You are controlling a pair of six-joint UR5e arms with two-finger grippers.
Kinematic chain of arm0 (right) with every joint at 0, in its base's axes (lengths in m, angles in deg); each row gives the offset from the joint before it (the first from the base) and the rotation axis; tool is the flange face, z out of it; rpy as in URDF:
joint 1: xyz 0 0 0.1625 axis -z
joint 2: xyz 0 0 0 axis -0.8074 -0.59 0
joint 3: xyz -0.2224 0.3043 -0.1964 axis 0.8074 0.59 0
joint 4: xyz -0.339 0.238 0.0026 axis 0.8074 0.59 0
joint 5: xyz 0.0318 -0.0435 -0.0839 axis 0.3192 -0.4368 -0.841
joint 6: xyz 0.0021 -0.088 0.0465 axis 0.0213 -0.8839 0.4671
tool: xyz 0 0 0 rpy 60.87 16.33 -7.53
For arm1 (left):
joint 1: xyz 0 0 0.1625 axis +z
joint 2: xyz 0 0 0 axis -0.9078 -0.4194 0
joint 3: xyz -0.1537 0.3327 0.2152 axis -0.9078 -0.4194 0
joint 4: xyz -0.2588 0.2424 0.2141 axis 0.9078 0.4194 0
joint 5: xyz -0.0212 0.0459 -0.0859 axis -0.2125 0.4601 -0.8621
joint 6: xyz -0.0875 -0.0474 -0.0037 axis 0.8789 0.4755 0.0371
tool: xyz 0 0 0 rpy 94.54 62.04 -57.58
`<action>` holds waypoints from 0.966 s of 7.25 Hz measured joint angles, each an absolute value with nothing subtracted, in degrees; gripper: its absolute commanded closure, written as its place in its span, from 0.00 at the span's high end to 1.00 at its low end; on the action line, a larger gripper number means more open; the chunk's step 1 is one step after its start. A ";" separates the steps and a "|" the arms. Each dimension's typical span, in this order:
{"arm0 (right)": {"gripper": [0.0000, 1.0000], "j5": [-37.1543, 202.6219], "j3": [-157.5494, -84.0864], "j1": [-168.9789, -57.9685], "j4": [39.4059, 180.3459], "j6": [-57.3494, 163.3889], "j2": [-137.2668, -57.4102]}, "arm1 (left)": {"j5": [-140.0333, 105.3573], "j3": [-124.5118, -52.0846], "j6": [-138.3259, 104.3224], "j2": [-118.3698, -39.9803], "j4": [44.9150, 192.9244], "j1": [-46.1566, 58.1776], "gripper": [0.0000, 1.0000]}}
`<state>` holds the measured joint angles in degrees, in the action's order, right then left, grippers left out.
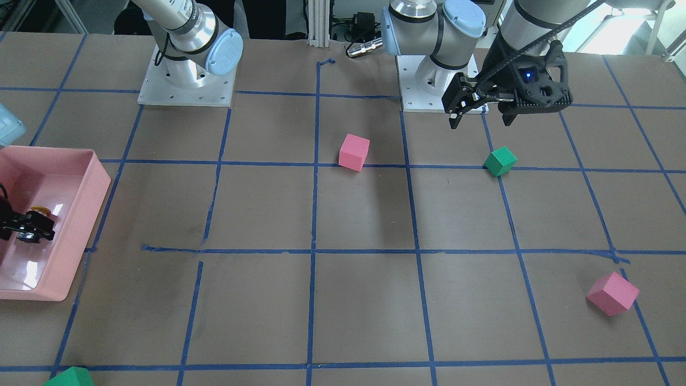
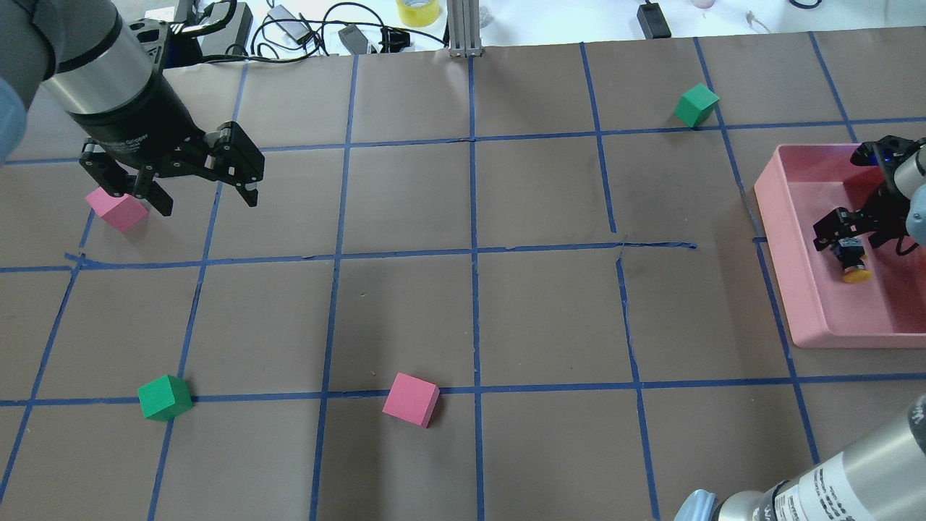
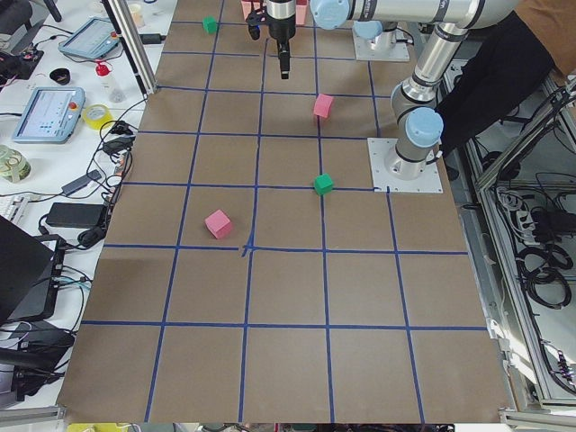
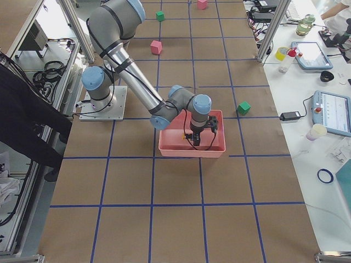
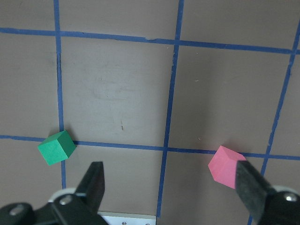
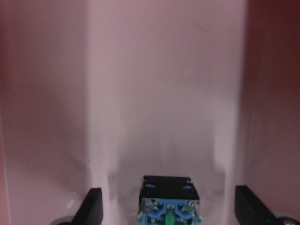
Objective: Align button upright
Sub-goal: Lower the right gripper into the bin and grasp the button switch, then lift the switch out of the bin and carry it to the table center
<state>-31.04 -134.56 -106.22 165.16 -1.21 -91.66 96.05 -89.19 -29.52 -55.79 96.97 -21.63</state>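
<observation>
front-facing, right side: my right pincer [image 1: 27,229] is down inside the pink tray [image 1: 99,182] at the frame's 9 o'clock edge. the button [image 1: 40,210] shows its yellow cap at 1 o'clock of my fingers.
front-facing, left side: my left pincer [image 1: 481,122] hangs above the table, spread wide and gripping nothing. a green cube [image 1: 500,161] is at its 5 o'clock, a pink cube [image 1: 353,151] near its 9 o'clock.
overhead, button: in the tray at 3 o'clock, with the cap at 5 o'clock of my right fingertips. it seems to lie on its side, though it is tiny here.
left wrist: fingers wide over the taped table, green cube at 9 o'clock, pink cube at 3 o'clock.
right wrist: fingers spread wide. the button's base sits between them at 6 o'clock on the tray floor, touching neither.
</observation>
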 measured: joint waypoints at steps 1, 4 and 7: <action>0.19 -31.26 -135.01 -106.23 164.98 -1.22 -91.67 | 96.79 -89.19 -29.51 -55.77 96.90 -21.63 1.00; 0.00 -31.70 -135.41 -106.22 163.32 -1.15 -92.05 | 96.75 -89.33 -29.45 -55.80 96.94 -21.63 1.00; 0.00 -31.60 -133.21 -106.77 158.83 -0.77 -95.65 | 96.82 -89.30 -29.50 -55.84 96.91 -21.63 1.00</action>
<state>-31.60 -133.21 -106.77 158.83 -0.77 -95.65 96.82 -89.30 -29.50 -55.84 96.91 -21.63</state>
